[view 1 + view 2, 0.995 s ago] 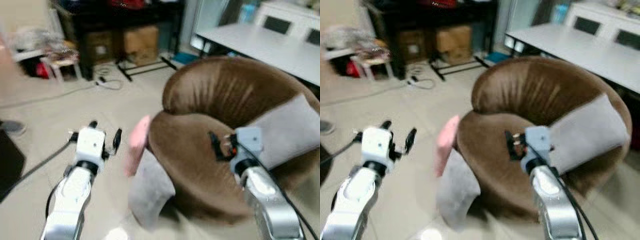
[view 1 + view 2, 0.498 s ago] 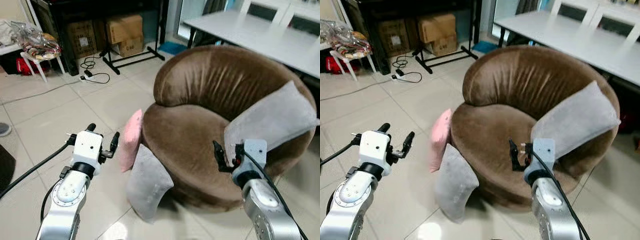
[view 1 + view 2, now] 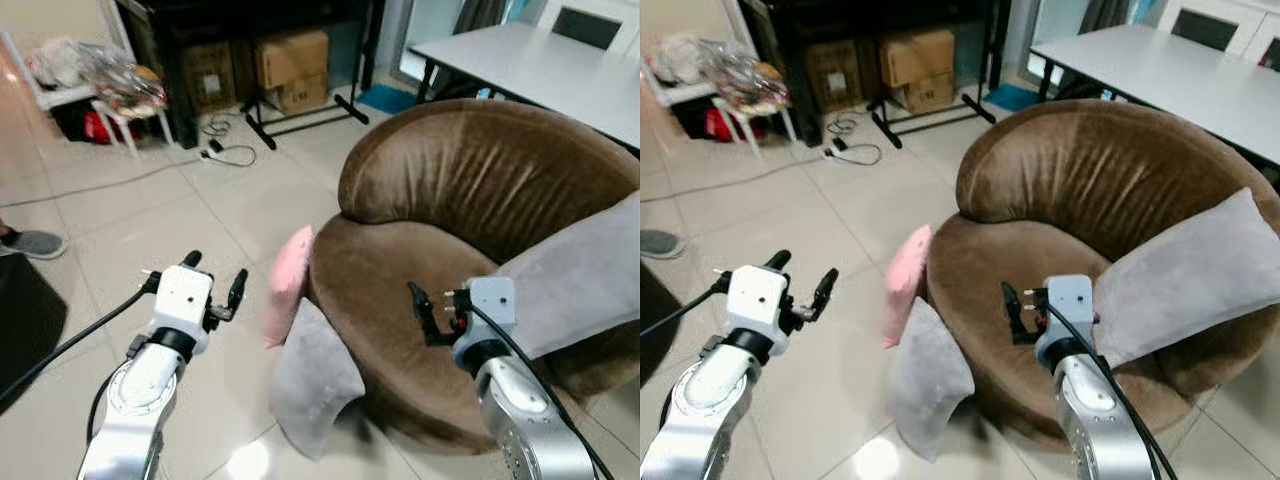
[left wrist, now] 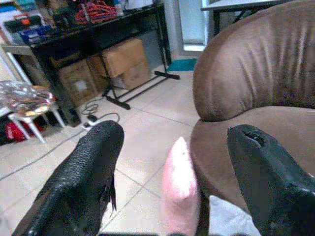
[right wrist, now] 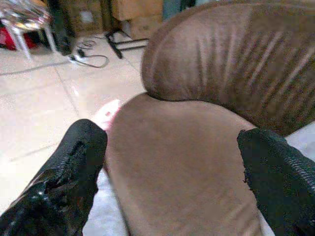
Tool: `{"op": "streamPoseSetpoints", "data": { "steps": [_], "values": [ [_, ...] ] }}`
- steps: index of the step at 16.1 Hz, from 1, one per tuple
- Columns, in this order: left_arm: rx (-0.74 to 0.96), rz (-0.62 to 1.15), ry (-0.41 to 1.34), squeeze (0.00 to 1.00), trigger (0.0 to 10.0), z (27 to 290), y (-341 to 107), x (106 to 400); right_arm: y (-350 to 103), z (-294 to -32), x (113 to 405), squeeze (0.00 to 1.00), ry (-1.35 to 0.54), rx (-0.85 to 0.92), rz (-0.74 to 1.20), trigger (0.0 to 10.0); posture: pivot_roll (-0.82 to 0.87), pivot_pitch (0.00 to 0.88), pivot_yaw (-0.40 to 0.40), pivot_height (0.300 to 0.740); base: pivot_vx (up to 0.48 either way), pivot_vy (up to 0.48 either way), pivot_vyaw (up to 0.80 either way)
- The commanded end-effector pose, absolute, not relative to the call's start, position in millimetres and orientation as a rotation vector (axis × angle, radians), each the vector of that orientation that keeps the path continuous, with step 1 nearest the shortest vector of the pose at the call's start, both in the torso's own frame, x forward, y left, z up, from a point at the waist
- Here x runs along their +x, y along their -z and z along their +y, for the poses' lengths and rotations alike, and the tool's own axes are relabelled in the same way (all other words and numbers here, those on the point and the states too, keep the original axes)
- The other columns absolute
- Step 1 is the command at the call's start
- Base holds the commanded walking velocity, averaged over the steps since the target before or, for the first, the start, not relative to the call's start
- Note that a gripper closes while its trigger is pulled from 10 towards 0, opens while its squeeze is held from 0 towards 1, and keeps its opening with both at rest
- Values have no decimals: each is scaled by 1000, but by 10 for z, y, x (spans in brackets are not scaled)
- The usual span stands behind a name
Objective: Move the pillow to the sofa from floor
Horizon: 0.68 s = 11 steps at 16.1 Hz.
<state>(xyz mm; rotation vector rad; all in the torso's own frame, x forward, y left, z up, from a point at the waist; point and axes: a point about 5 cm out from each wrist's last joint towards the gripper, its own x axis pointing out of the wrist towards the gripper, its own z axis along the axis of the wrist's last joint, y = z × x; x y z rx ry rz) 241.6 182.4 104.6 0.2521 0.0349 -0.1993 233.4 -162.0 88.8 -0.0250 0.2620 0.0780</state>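
A pink pillow (image 3: 287, 283) stands on edge on the tiled floor, leaning against the left side of the round brown sofa (image 3: 470, 200). A grey pillow (image 3: 312, 378) leans against the sofa just in front of it. Another grey pillow (image 3: 575, 285) lies on the sofa seat at the right. My left gripper (image 3: 213, 276) is open and empty above the floor, a little to the left of the pink pillow (image 4: 179, 189). My right gripper (image 3: 432, 312) is open and empty over the sofa seat (image 5: 187, 162).
A white table (image 3: 540, 70) stands behind the sofa at the right. Cardboard boxes (image 3: 290, 65) sit under a dark shelf at the back, with a power strip and cable (image 3: 225, 152) on the floor. A shoe (image 3: 30, 243) rests at the far left. Open tiles lie before me.
The camera has swung, so the whole scene sits further right and the shoe at the left shows more fully. Both grippers stay open and empty; the pillows have not moved.
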Motion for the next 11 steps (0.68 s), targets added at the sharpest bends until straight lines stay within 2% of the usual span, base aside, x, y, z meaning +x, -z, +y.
{"op": "streamPoseSetpoints", "data": {
  "steps": [1, 11],
  "values": [
    [252, 25, 203, 0, 10000, 1823, -1057, 2411, -887, -1641, 2346, 0, -77, -29, 261, 10000, -22, 0, -33, 740, 300, 0, 0],
    [254, 29, 196, 0, 10000, 1832, -1047, 2398, -850, -1641, 2346, 0, -88, -19, 266, 10000, -22, 0, -35, 740, 272, 0, 0]
  ]
}}
